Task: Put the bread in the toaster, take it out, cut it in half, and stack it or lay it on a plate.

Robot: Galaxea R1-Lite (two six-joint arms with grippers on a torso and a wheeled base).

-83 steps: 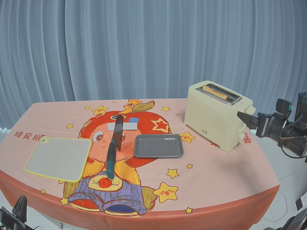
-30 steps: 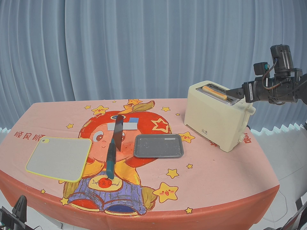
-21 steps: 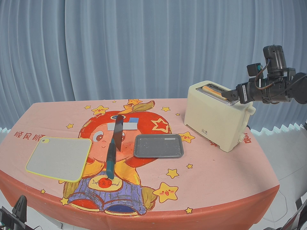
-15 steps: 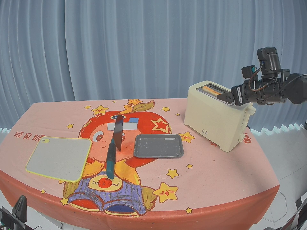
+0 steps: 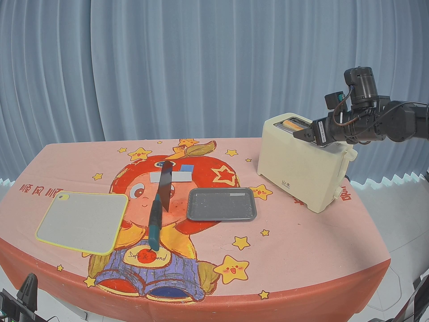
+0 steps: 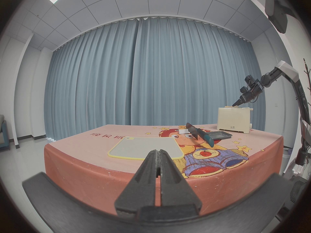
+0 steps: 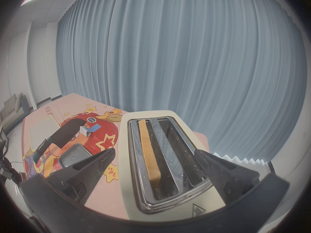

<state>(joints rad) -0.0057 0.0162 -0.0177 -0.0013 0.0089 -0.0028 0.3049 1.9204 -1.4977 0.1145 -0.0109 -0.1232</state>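
The bread (image 7: 149, 152) stands on edge in the toaster (image 5: 299, 166), in the slot nearer the tray (image 5: 221, 204). The right gripper (image 5: 298, 136) hovers over the slots, fingers spread wide, holding nothing. On the table (image 5: 313, 247) the knife (image 5: 160, 202) lies between tray and board (image 5: 80, 220). The left gripper (image 6: 158, 154) sits low off the table's near edge, pressed together and empty.
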